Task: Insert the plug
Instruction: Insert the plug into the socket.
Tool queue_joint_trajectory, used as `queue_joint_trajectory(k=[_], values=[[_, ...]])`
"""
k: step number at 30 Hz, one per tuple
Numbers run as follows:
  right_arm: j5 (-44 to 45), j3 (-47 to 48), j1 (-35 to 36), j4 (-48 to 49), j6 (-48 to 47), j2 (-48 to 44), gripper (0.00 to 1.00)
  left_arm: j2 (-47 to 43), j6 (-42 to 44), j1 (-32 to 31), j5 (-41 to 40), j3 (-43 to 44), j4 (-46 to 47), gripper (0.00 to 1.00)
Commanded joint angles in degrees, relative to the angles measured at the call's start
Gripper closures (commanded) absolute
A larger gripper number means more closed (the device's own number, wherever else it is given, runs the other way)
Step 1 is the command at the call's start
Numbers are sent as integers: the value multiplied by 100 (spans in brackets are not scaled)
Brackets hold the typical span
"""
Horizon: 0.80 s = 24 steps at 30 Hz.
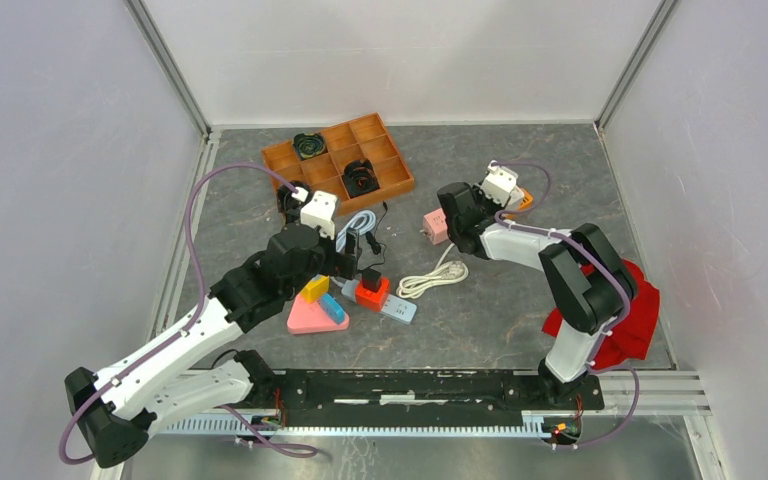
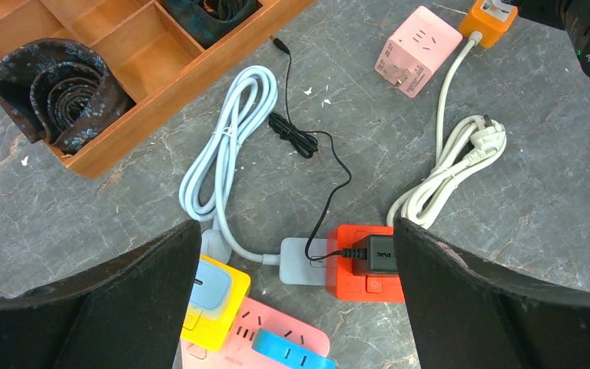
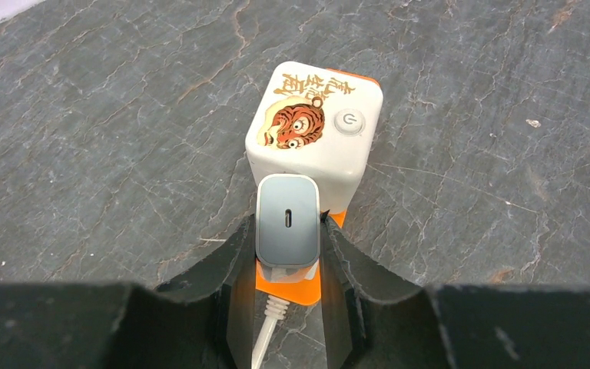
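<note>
The left hand (image 2: 296, 231) hangs spread wide and empty over the red socket block (image 2: 357, 265), which carries a black adapter (image 2: 376, 255), near the middle of the worktop (image 1: 520, 320); the wooden tray (image 1: 338, 163) lies at eleven o'clock from it, the pink cube (image 1: 435, 226) at two o'clock; further right, at about one o'clock on the worktop, the right hand (image 3: 287, 227) pinches the grey plug (image 3: 287, 204) by its flanks, upright; the plug stands over the orange socket (image 3: 299, 288), touching or just beside the white tiger cube (image 3: 315, 127) at its twelve o'clock. The step in hand looks like the insertion itself; whether the prongs are in yet cannot be told, since the plug's body hides them. The next move likely calls for a straight downward press, keeping the plug square and clear of the cube.
</note>
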Motion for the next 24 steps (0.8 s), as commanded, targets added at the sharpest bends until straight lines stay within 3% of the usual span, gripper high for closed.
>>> queue_joint_trajectory(k=[1, 10, 20, 24], values=[[412, 246, -12, 32, 185, 135, 100, -68, 327, -15, -122, -20, 225, 0], [491, 538, -4, -382, 791, 285, 100, -67, 274, -15, -126, -38, 225, 0], [883, 788, -6, -1550, 1914, 497, 100, -95, 282, -15, -143, -46, 223, 0], [903, 893, 11, -1590, 1788, 481, 100, -88, 285, -15, -142, -50, 225, 0]])
